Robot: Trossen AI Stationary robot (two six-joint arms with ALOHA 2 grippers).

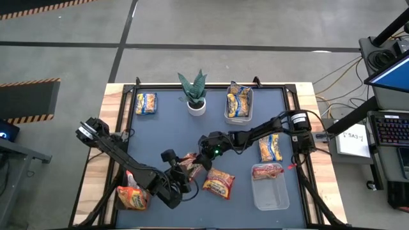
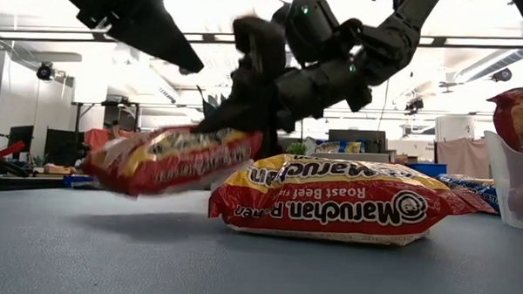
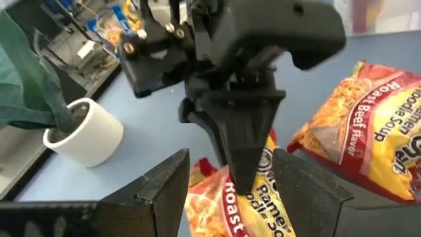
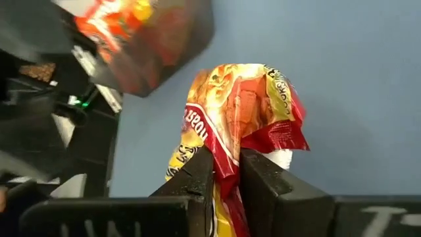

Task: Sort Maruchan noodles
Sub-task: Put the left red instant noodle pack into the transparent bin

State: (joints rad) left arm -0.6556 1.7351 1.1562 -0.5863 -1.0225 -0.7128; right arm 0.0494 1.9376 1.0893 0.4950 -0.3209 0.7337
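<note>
Above the middle of the dark bench [image 1: 160, 134], the right end effector [image 4: 225, 172] pinches one edge of a red-and-yellow Roast Beef ramen packet [image 4: 233, 112], its two fingers pressed together on the wrapper in the right wrist view. The low view shows that packet [image 2: 174, 159] lifted clear of the bench surface and tilted. The left end effector [image 3: 230, 181] sits just beside it with its fingers spread apart on either side of the same packet, the right arm's finger reaching down between them. A second Roast Beef packet [image 1: 218, 182] lies flat on the bench just to the right of the pair. A yellow-and-blue packet [image 1: 146, 103] lies near the far left corner, another [image 1: 270, 147] near the right edge. A clear bin [image 1: 238, 108] at the far side holds yellow-and-blue packets, a clear bin [image 1: 269, 191] at the near right holds a red-and-white one, and a bin [image 1: 132, 197] at the near left holds orange-red ones. A small potted plant [image 1: 195, 94] stands at the far middle.
</note>
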